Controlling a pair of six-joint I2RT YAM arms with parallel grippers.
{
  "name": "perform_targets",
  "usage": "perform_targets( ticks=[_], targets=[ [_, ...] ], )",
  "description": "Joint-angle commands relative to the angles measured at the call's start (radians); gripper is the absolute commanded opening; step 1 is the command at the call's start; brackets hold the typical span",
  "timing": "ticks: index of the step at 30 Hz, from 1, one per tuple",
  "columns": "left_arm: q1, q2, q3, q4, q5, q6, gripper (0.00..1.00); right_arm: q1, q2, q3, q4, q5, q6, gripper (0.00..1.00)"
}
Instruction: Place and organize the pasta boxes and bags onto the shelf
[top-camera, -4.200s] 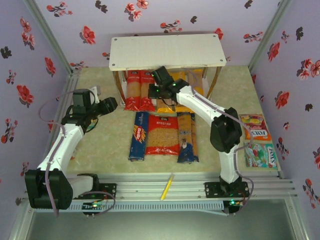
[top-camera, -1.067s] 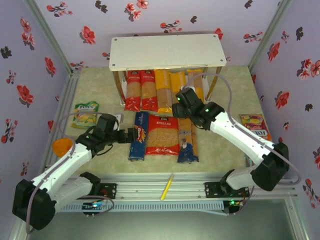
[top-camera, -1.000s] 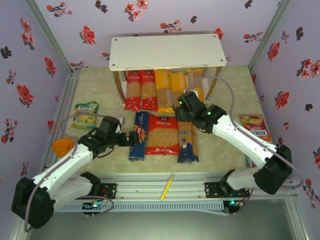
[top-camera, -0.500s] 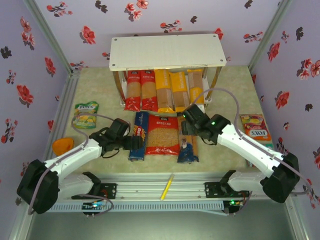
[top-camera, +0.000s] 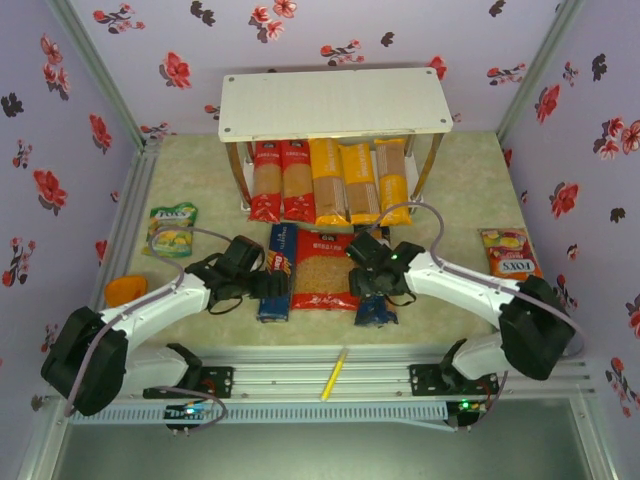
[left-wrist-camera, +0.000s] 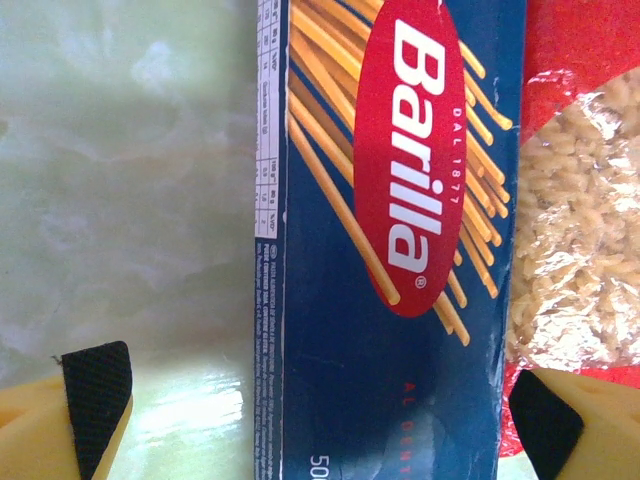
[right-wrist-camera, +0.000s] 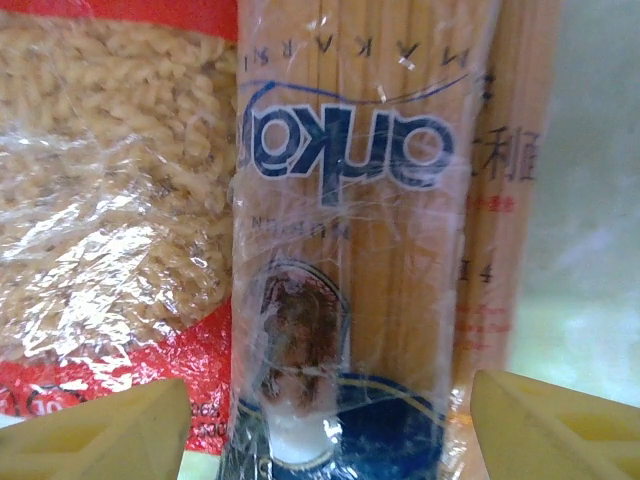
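While on shelf (top-camera: 335, 105), five pasta bags (top-camera: 326, 182)

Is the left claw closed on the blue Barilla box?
No, the left claw stands open, its fingers spread either side of the Barilla box.

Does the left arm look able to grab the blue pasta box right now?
Probably yes. The left gripper is open, with a tip on either side of the blue box, and nothing lies on top of it. The red bag sits tight against one side and may get caught.
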Motion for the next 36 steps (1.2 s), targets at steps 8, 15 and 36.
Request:
perform_targets(
  ticks=[8, 15, 36],
  targets=[
    [-0.004, 0.029, 0.034, 0.038, 0.002, -0.009, 1.00, 0.006, 0.096, 0.026, 0.000, -0.008, 0.051, 0.76],
    [0.007, 0.029, 0.046, 0.043, 0.011, -0.006, 1.00, 0.006, 0.178, 0.033, -0.009, -0.045, 0.058, 0.71],
    [0.054, 0.042, 0.195, 0.016, 0.081, 0.063, 1.00, 0.009, -0.228, 0.044, -0.238, -0.139, 0.051, 0.19]
  ],
)
